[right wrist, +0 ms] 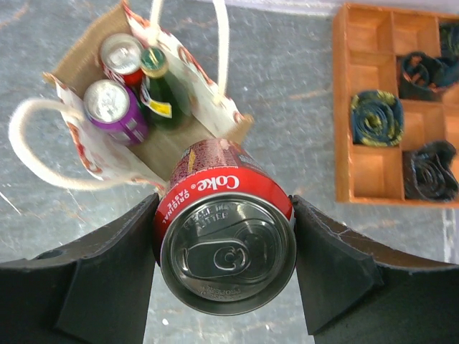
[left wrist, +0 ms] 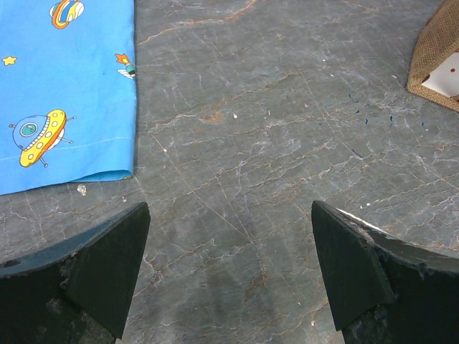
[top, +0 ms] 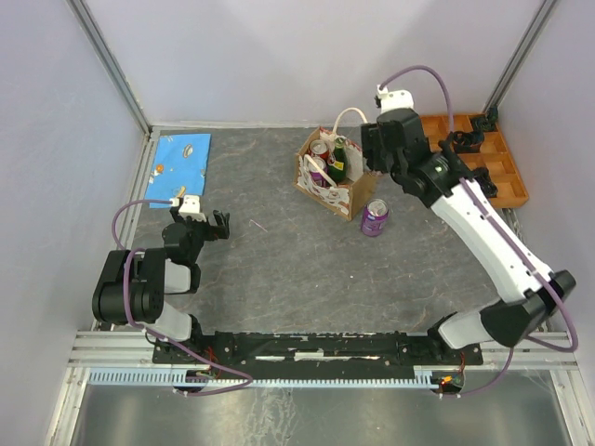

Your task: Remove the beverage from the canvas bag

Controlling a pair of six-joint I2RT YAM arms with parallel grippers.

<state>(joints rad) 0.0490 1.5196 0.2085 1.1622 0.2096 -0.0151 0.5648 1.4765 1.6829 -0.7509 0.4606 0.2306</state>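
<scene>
The canvas bag point(top: 327, 178) stands at the back middle of the table, tan with white looped handles. In the right wrist view the canvas bag point(right wrist: 172, 140) holds a red can point(right wrist: 120, 54), a green bottle point(right wrist: 161, 89) and a purple can point(right wrist: 113, 109). My right gripper point(right wrist: 224, 215) is shut on a red Coke can point(right wrist: 226, 244), lifted beside the bag's right side with both fingers pressed on its flanks. In the top view the right gripper point(top: 379, 149) hovers at the bag's right. My left gripper point(left wrist: 229, 272) is open and holds nothing, low over bare table at the left point(top: 218, 225).
A purple can point(top: 375, 218) stands on the table just right of the bag. An orange compartment tray point(top: 509, 186) with dark rolled items sits at the back right, and shows in the right wrist view point(right wrist: 343, 107). A blue patterned cloth point(top: 181, 158) lies back left.
</scene>
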